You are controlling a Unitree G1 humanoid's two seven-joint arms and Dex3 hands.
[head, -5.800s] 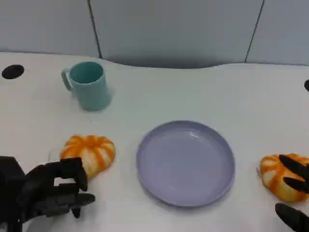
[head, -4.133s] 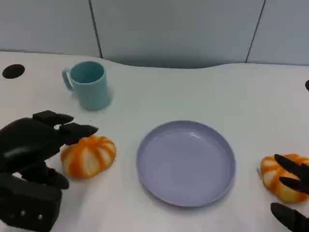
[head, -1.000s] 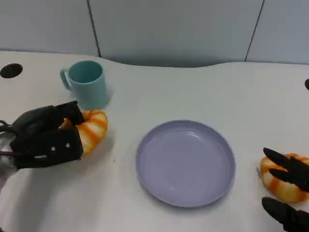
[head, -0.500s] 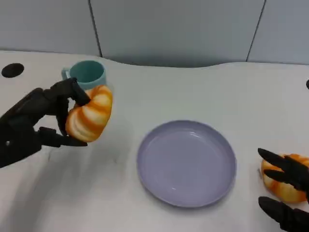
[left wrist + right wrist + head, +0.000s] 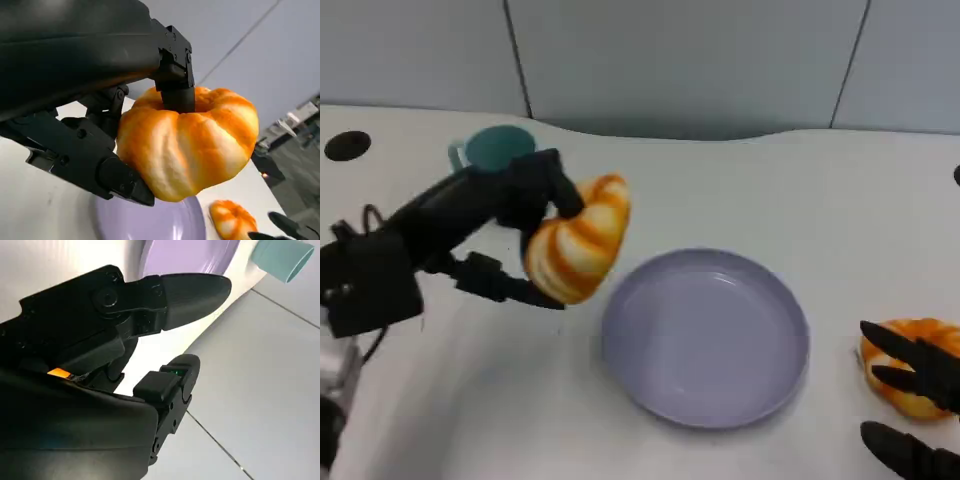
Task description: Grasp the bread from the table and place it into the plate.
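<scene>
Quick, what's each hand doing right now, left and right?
Left hand: holding the bread, lifted above the table beside the plate.
Right hand: open, fingers spread over the second bread, not gripping it.

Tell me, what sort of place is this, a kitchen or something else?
Probably a test bench or lab rather than a kitchen: a bare white table stands against plain grey wall panels, set sparsely with an empty round lilac plate, a teal mug and two orange-striped bread buns, like staged props.
</scene>
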